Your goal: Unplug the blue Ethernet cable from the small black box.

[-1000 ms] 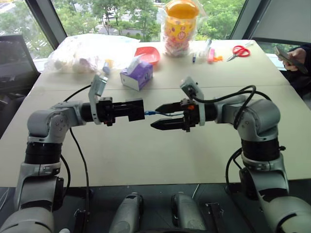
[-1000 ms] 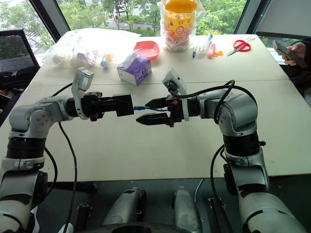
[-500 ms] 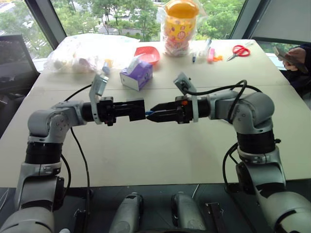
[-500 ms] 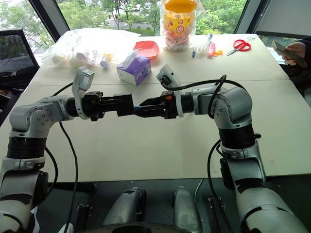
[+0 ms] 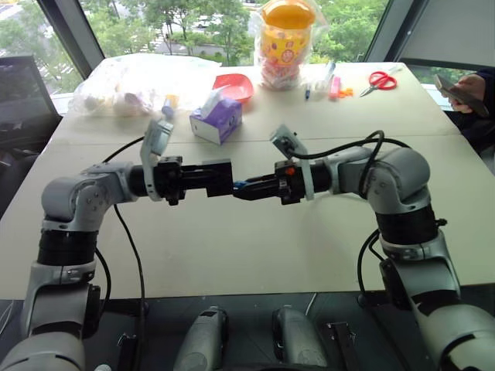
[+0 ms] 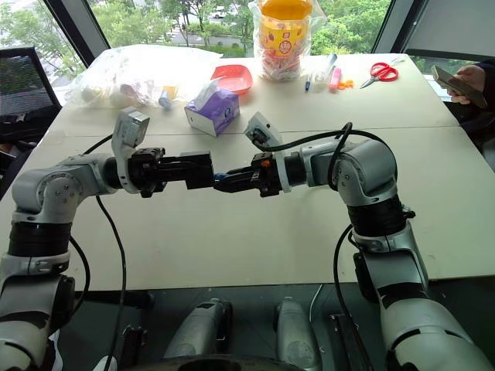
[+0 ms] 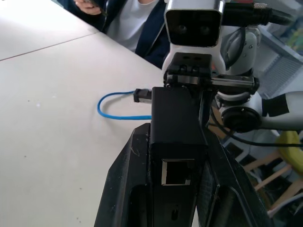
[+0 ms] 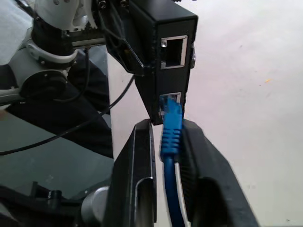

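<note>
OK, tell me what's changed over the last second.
The right gripper moved in toward the small black box and closed its fingers around the blue cable next to the plug; a second ago they were wide open. The left gripper holds the box as before, and the cable is still plugged in.

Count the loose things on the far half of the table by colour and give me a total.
Purple: 1, tissue box
Red: 2, bowl, scissors
Yellow: 1, lidded container
Clear: 1, plastic bag
Total: 5, not counting the small pens beside the container.
</note>
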Controlling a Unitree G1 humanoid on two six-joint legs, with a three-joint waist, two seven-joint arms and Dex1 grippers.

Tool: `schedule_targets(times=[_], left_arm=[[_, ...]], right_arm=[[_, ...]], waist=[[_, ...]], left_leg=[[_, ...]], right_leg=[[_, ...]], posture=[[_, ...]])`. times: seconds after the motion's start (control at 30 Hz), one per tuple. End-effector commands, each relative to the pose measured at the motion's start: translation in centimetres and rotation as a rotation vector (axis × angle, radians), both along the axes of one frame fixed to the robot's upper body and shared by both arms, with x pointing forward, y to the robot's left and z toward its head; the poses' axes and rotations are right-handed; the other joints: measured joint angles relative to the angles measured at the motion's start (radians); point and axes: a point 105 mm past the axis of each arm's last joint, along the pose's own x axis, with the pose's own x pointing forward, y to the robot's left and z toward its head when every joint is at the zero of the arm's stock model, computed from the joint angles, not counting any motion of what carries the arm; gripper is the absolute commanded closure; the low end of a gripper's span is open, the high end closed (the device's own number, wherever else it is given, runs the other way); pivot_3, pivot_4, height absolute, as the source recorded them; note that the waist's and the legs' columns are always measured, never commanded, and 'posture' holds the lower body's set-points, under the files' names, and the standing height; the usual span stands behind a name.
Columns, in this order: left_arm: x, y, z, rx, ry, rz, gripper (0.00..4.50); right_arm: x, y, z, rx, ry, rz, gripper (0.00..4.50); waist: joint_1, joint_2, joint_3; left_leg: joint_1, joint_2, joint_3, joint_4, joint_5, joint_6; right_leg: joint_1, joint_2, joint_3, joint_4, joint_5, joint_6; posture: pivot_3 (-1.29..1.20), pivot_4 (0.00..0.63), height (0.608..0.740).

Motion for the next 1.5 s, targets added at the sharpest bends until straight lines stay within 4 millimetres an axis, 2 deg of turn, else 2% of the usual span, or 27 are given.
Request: schedule_targets(times=[0.03,0.23,0.33,0.43,0.57,0.93,1.03,1.13,1.5], left_arm=[[-0.6,0.1,0.2,0.015,-0.021,-0.024,3.97],[-0.8,0.3,-0.2,0.036,-0.026,-0.033,3.97],[-0.9,0.2,-0.3,0.039,-0.027,-0.039,3.97],[-1.0,0.2,-0.4,0.042,-0.030,-0.044,3.97],[-1.0,0.1,-0.4,0.042,-0.031,-0.046,3.97],[-1.0,0.1,-0.4,0.036,-0.032,-0.044,3.97],[-1.0,0.1,-0.3,0.035,-0.033,-0.043,3.97],[-1.0,0.1,-0.2,0.033,-0.033,-0.042,3.97],[-0.9,0.1,0.2,0.022,-0.035,-0.039,3.97]], right_arm=[[0.1,0.1,1.4,-0.002,-0.069,0.004,4.37],[-0.5,-0.2,1.3,-0.014,-0.051,0.030,4.37],[-1.0,0.0,1.9,0.034,-0.078,0.065,4.37],[-0.8,-0.1,1.8,0.034,-0.079,0.051,3.12],[-0.5,-0.2,1.5,0.005,-0.059,0.030,1.14],[-0.8,-0.1,1.4,0.005,-0.015,0.039,1.14],[-0.8,-0.1,1.4,0.003,-0.014,0.039,2.00],[-0.8,-0.1,1.3,-0.006,-0.020,0.039,3.43],[-1.0,0.2,0.7,-0.036,-0.036,0.056,3.43]], waist=[[0.000,0.000,0.000],[0.001,0.000,0.000],[0.001,0.000,0.000],[0.000,0.000,0.000],[0.000,0.000,0.000],[0.001,0.000,0.000],[0.001,0.000,0.000],[0.001,0.000,0.000],[0.001,0.000,0.000]], left_leg=[[0.000,0.000,0.000,0.000,0.000,0.000],[0.000,0.000,0.000,0.000,0.000,0.000],[0.000,0.000,0.000,0.000,0.000,0.000],[0.000,0.000,0.000,0.000,0.000,0.000],[0.000,0.000,0.000,0.000,0.000,0.000],[0.000,0.000,0.000,0.000,0.000,0.000],[0.000,0.000,0.000,0.000,0.000,0.000],[0.000,0.000,0.000,0.000,0.000,0.000],[0.000,0.000,0.000,0.000,0.000,0.000]], right_leg=[[0.000,0.000,0.000,0.000,0.000,0.000],[0.000,0.000,0.000,0.000,0.000,0.000],[0.000,0.000,0.000,0.000,0.000,0.000],[0.000,0.000,0.000,0.000,0.000,0.000],[0.000,0.000,0.000,-0.001,0.000,0.000],[0.000,0.000,0.000,-0.001,0.000,0.000],[0.000,0.000,0.000,-0.001,0.000,0.000],[0.000,0.000,0.000,-0.001,0.000,0.000],[0.000,0.000,0.000,-0.001,0.000,0.000]], posture=[[0.00,0.150,0.740],[0.00,0.150,0.740],[0.00,0.150,0.740],[0.00,0.150,0.740],[0.00,0.150,0.740],[0.00,0.150,0.740],[0.00,0.150,0.740],[0.00,0.150,0.740],[0.00,0.150,0.740]])
